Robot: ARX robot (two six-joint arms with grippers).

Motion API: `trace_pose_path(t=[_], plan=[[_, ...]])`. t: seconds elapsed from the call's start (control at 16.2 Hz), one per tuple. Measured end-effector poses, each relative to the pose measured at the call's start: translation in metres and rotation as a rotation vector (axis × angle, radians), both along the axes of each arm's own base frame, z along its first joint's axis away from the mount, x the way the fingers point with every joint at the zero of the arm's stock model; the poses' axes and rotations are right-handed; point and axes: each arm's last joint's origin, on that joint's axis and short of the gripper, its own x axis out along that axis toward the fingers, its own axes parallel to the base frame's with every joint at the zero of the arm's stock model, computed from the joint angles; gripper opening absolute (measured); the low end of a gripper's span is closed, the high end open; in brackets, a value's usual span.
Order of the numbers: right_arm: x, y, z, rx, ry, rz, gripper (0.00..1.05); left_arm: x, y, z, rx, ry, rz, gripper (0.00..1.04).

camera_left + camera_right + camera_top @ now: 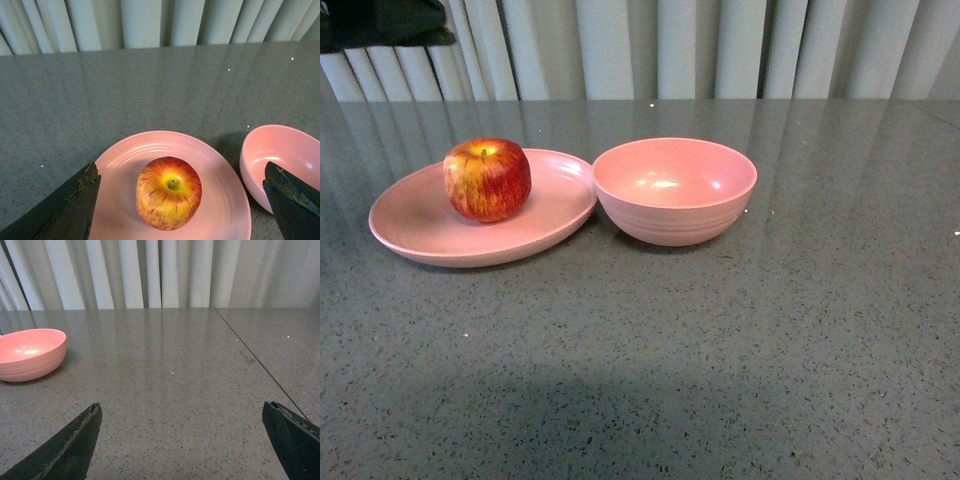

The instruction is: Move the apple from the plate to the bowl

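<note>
The apple (487, 179) sits upright on the plate (420, 235), stem dimple up, about in the middle of the plate. Plate and bowl stand side by side on the table (720, 350), closer to its far edge than its near one. The plate is on the left and the bowl just beside it on the right; whether their rims touch is unclear.

In its wrist view, the left hand (181, 172) is spread wide and grasps nothing. The apple lies straight ahead of it, centred in the gap between the two fingers (75, 205), with room on both sides. The right hand (182, 410) is likewise spread and empty, over bare table, with the bowl well off to one side and no apple in its view.

The left arm is therefore clearly the nearer one. The apple is round, so no long axis dictates the grasp. The likely move is a straight advance onto it, then a short carry toward the table's right side.
</note>
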Motion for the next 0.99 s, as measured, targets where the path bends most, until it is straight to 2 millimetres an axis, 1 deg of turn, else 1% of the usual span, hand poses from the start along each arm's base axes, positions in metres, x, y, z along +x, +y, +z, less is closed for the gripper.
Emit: trace_pose_path(t=[0.19, 0.31, 0.37, 0.43, 0.5, 0.68, 0.87, 0.99], plan=[[0.000, 0.000, 0.000, 0.000, 0.000, 0.000, 0.98, 0.035, -0.017, -0.017, 0.059, 0.114, -0.052, 0.98], [0.000, 0.000, 0.000, 0.000, 0.000, 0.000, 0.98, 0.050, -0.024, -0.026, 0.108, 0.154, -0.069, 0.98], [0.000, 0.000, 0.000, 0.000, 0.000, 0.000, 0.98, 0.054, -0.026, -0.031, 0.127, 0.172, -0.075, 0.98], [0.000, 0.000, 0.000, 0.000, 0.000, 0.000, 0.98, 0.060, -0.028, -0.040, 0.164, 0.215, -0.079, 0.98], [0.000, 0.000, 0.000, 0.000, 0.000, 0.000, 0.98, 0.062, -0.028, -0.049, 0.208, 0.263, -0.081, 0.98], [0.000, 0.000, 0.000, 0.000, 0.000, 0.000, 0.98, 0.067, -0.027, -0.053, 0.233, 0.289, -0.066, 0.98], [0.000, 0.000, 0.000, 0.000, 0.000, 0.000, 0.98, 0.069, -0.025, -0.066, 0.245, 0.341, -0.062, 0.98], [0.000, 0.000, 0.000, 0.000, 0.000, 0.000, 0.98, 0.069, -0.025, -0.067, 0.246, 0.348, -0.063, 0.98]])
